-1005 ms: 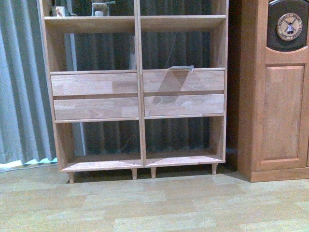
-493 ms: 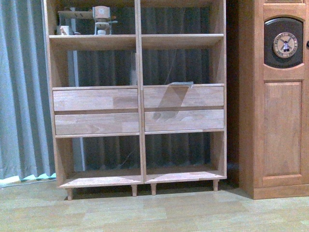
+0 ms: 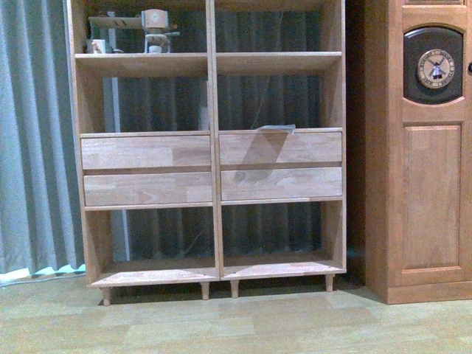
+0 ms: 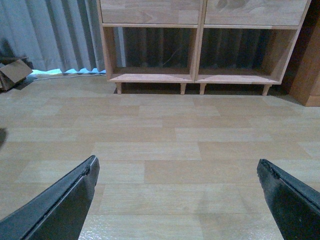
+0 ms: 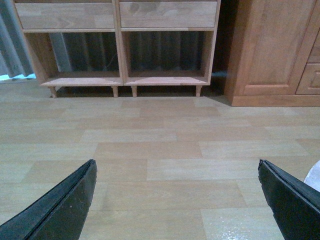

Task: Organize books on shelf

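The light-wood shelf [image 3: 214, 147] stands ahead of me against a grey curtain, with four drawer fronts and open compartments. Its lower part also shows in the left wrist view [image 4: 200, 77] and the right wrist view [image 5: 120, 80]. A thin, flat, pale thing [image 3: 274, 129] lies on top of the right drawers; I cannot tell what it is. No book shows clearly, and the dark teal book is out of view. My left gripper [image 4: 177, 200] is open and empty over the wood floor. My right gripper [image 5: 177, 200] is open and empty over the floor too. Both are well short of the shelf.
A darker reddish cabinet with a clock [image 3: 431, 147] stands right of the shelf. Small ornaments [image 3: 151, 29] sit on the upper left shelf board. A cardboard box [image 4: 12, 75] lies by the curtain [image 3: 33, 133]. Wood floor [image 5: 160, 145] stretches between me and the shelf.
From one second to half a second ago the front view shifted so the shelf sits lower in the picture and more of its top shows. Nothing has moved since.
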Tool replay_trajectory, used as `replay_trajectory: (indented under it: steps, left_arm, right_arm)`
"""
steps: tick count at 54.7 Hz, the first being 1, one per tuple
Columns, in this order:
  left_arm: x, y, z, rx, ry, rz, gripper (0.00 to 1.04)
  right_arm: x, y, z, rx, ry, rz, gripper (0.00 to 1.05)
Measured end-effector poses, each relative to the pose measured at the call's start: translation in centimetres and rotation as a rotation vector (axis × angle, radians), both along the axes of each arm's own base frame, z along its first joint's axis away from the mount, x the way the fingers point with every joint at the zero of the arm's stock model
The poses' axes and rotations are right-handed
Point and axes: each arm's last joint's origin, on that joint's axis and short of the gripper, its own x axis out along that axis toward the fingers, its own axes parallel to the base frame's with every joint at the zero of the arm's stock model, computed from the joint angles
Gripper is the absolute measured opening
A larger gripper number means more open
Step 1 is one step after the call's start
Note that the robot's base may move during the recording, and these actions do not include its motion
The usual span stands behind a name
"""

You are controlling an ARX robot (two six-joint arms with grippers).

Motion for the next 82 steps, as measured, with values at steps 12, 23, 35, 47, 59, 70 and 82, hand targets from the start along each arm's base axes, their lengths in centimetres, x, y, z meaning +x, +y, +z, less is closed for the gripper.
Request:
replay_trajectory:
  steps: [12,23,35,47,59,70,82]
  left_arm:
    - [0.0,0.0,0.0,0.0,0.0,0.0,0.97]
    - [0.0,0.0,0.0,0.0,0.0,0.0,0.97]
    - [0.0,0.0,0.0,0.0,0.0,0.0,0.97]
    - [0.0,0.0,0.0,0.0,0.0,0.0,0.97]
    - [0.0,0.0,0.0,0.0,0.0,0.0,0.97]
    - [0.0,0.0,0.0,0.0,0.0,0.0,0.97]
    - [0.0,0.0,0.0,0.0,0.0,0.0,0.97]
  right_arm:
    - [0.0,0.0,0.0,0.0,0.0,0.0,0.98]
    - [0.0,0.0,0.0,0.0,0.0,0.0,0.98]
    - [0.0,0.0,0.0,0.0,0.0,0.0,0.98]
    - [0.0,0.0,0.0,0.0,0.0,0.0,0.98]
    - [0.0,0.0,0.0,0.0,0.0,0.0,0.98]
    - [0.0,0.0,0.0,0.0,0.0,0.0,0.98]
    - [0.0,0.0,0.0,0.0,0.0,0.0,0.98]
